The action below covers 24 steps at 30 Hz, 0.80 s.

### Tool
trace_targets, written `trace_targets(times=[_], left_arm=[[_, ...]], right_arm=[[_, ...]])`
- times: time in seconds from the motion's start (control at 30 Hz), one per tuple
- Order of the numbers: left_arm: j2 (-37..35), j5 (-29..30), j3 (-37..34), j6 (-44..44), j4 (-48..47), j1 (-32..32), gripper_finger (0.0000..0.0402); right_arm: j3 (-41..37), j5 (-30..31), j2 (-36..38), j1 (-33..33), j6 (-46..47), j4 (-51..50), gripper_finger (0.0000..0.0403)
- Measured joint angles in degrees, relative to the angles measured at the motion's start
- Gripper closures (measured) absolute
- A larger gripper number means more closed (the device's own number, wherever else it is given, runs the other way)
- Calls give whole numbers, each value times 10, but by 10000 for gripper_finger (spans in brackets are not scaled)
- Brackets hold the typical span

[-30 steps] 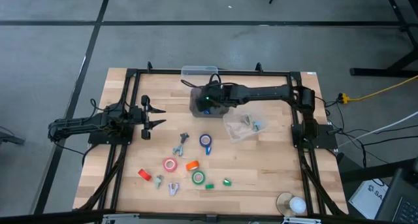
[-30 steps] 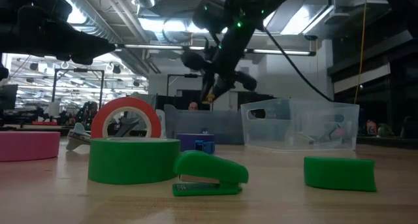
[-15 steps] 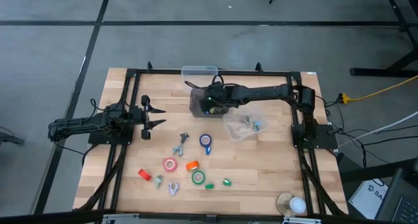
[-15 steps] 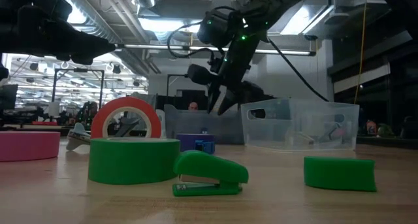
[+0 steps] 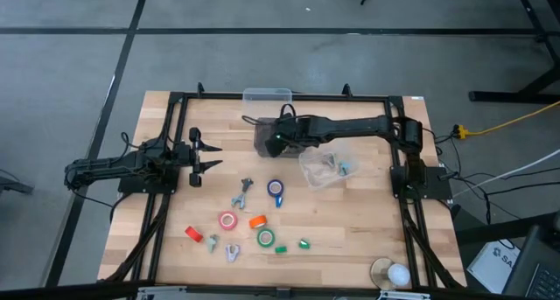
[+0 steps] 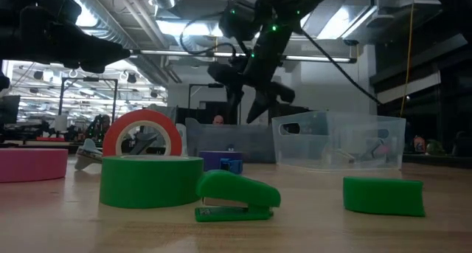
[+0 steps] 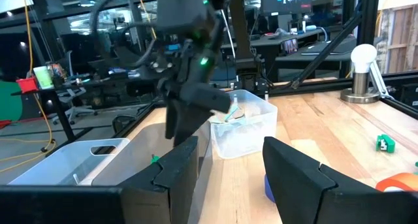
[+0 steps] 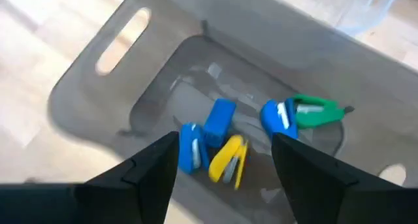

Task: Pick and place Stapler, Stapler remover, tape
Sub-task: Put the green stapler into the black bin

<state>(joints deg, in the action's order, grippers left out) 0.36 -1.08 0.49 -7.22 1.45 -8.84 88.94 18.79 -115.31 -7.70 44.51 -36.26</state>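
My right gripper (image 8: 225, 165) hangs open above the grey bin (image 5: 265, 136) at the table's far middle, nothing between its fingers. In the bin lie several small staplers: blue (image 8: 191, 145), yellow (image 8: 228, 160) and green (image 8: 313, 111). On the near half of the table lie a green stapler (image 6: 236, 195), tape rolls in blue (image 5: 276, 189), pink (image 5: 228, 220) and green (image 5: 265, 239), and grey staple removers (image 5: 244, 193). My left gripper (image 5: 206, 156) waits open at the table's left.
A clear bin (image 5: 324, 169) holding staple removers stands right of the grey bin, and another clear bin (image 5: 267, 95) stands at the far edge. Small orange (image 5: 257, 221), red (image 5: 193, 234) and green (image 5: 304, 244) pieces lie among the tape. A lamp (image 5: 391, 274) stands at the near right.
My right gripper has opened wide above the grey bin, its fingertips far apart now where they stood close together a second ago. It has also rolled a little and stays over the bin.
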Motion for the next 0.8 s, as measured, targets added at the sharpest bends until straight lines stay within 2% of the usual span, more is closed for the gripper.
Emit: trace_targets(times=[0.37, 0.8], left_arm=[[0, 0, 0, 0, 0, 0, 233], [0, 0, 0, 0, 0, 0, 233]], right_arm=[[103, 11, 0, 97, -10, -112, 151], [107, 26, 0, 219, 32, -151, 150]])
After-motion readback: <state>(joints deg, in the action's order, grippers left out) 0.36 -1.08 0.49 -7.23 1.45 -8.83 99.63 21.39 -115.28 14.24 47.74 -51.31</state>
